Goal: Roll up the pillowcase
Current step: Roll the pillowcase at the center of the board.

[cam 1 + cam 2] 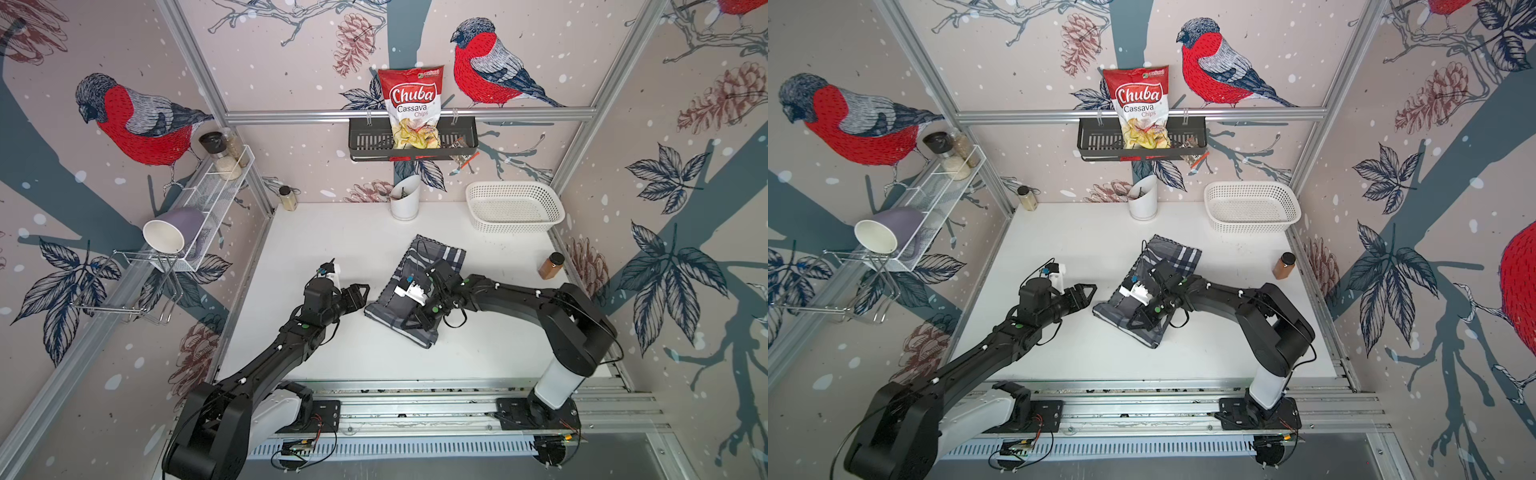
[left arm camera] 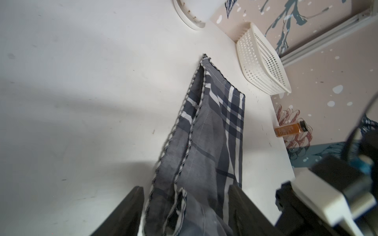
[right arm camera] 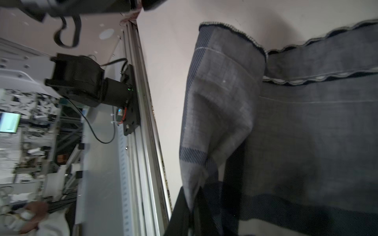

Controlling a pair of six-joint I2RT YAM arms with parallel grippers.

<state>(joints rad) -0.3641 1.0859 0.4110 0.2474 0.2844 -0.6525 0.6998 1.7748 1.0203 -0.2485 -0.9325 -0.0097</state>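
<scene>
Grey pillowcase [image 1: 446, 254] — white and navy plaid, dark stitched edging; white perforated basket [image 1: 515, 226]; white table [image 1: 332, 249].

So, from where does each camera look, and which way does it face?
Top views: high over the front rail, facing down at the table; the left arm and right arm show.
Left wrist: on the left arm, facing along the pillowcase toward the basket; the left gripper is open.
Right wrist: on the right arm, facing the front rail; the right gripper pinches the pillowcase.
Shared: all views show the pillowcase.
</scene>
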